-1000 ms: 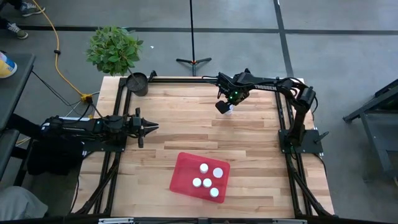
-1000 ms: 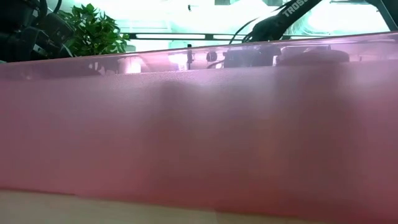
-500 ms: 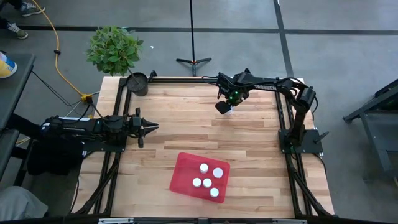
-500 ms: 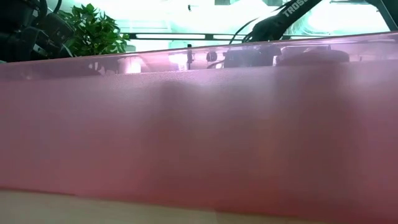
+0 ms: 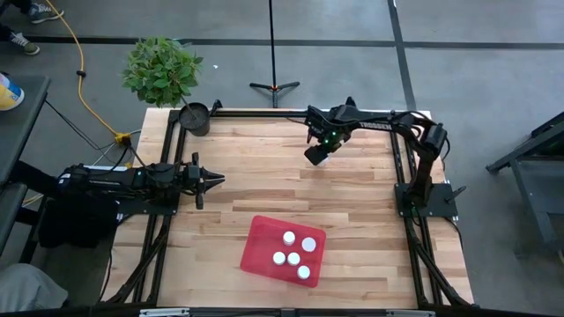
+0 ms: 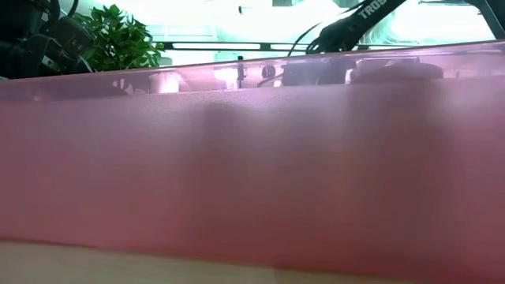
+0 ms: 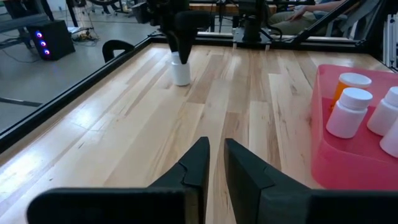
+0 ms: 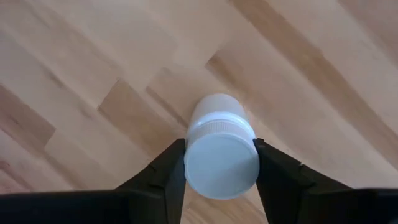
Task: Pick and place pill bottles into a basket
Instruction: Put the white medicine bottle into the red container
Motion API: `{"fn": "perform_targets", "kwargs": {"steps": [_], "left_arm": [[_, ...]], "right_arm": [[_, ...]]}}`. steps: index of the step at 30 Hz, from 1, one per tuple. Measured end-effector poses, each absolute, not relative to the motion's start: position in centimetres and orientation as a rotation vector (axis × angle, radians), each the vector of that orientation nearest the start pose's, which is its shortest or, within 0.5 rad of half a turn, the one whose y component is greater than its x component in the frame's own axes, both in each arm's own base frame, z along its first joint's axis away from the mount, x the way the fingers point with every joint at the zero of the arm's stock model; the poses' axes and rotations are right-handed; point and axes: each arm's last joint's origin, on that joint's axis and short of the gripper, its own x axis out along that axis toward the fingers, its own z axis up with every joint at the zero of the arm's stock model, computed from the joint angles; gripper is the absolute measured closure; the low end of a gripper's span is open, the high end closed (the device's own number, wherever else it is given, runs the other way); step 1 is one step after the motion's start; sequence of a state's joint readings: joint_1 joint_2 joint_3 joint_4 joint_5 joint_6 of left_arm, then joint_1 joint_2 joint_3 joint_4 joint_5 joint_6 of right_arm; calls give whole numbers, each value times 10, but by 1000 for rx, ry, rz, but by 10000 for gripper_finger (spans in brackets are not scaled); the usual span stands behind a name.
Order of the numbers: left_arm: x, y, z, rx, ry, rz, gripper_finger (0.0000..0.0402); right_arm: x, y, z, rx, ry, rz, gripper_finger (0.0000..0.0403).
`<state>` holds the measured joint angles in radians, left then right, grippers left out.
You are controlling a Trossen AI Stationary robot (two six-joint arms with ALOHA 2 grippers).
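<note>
A white pill bottle (image 8: 219, 155) stands at the far middle of the table, and my right gripper (image 8: 219, 149) is shut on it from above; the left wrist view shows the bottle (image 7: 181, 71) under that gripper (image 7: 179, 34). In the high view the gripper (image 5: 315, 155) hides it. The red basket (image 5: 264, 251) lies near the front edge and holds several white-capped bottles (image 5: 293, 253), one of them orange (image 7: 350, 86). My left gripper (image 5: 211, 180) waits partly open at the table's left, its fingers (image 7: 198, 163) holding nothing. My right gripper pinches the bottle's white cap (image 8: 189, 165) between its two fingers (image 8: 168, 174), one on each side. The fingers come from above and point down. The bottle stands upright below them, and in the left wrist view its base (image 7: 181, 82) appears to be on the table.
A small dark pot (image 5: 196, 116) stands at the far left corner, with a leafy plant (image 5: 161, 69) behind it off the table. Black frame rails (image 5: 401, 167) run along the table's sides. The basket's red wall (image 6: 252, 173) fills the low view.
My right gripper has shut on the white bottle and shifted slightly toward the table's left, so it now covers the bottle in the high view.
</note>
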<state>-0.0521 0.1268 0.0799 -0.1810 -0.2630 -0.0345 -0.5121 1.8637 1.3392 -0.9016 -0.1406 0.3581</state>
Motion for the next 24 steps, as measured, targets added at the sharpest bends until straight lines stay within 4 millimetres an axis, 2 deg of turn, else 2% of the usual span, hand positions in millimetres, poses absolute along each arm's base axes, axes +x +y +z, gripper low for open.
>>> {"fn": "perform_targets", "kwargs": {"steps": [7, 10, 14, 24], "left_arm": [[99, 2, 164, 2, 222, 214, 318], [99, 2, 164, 2, 221, 214, 318], [99, 2, 164, 2, 221, 214, 318], [99, 2, 164, 2, 221, 214, 318]], "right_arm": [[318, -144, 192, 690, 1351, -480, 255], [323, -133, 201, 646, 1356, -460, 255], [332, -123, 229, 557, 1299, -462, 255], [359, -87, 325, 420, 1059, -357, 255]]}}
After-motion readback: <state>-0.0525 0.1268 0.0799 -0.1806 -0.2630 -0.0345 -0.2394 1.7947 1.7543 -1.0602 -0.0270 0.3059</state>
